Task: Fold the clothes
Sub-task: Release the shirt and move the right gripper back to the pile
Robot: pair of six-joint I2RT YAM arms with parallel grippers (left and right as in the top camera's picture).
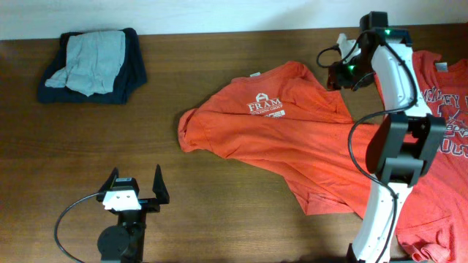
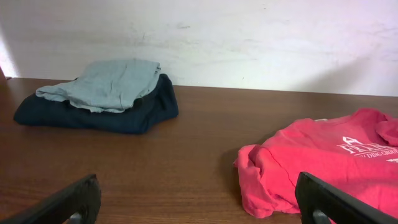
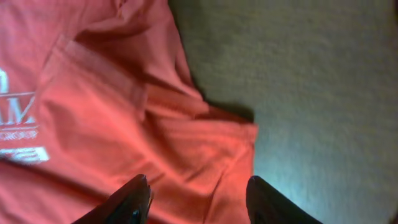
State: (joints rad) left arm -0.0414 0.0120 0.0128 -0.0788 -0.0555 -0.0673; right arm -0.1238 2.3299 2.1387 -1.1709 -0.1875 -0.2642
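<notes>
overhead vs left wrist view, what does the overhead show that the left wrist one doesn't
Only overhead: the right arm reaching over the far edge of the spread orange shirt, that shirt's whole outline, and a second orange shirt at the right edge.
More in left wrist: the pale wall behind the table.
Both: the wooden table, the folded grey-on-navy pile, the spread shirt's white logo and the open left gripper.

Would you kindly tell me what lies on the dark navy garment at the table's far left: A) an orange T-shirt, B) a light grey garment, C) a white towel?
B: the overhead and left wrist views both show a light grey garment resting on the dark navy garment.
</notes>
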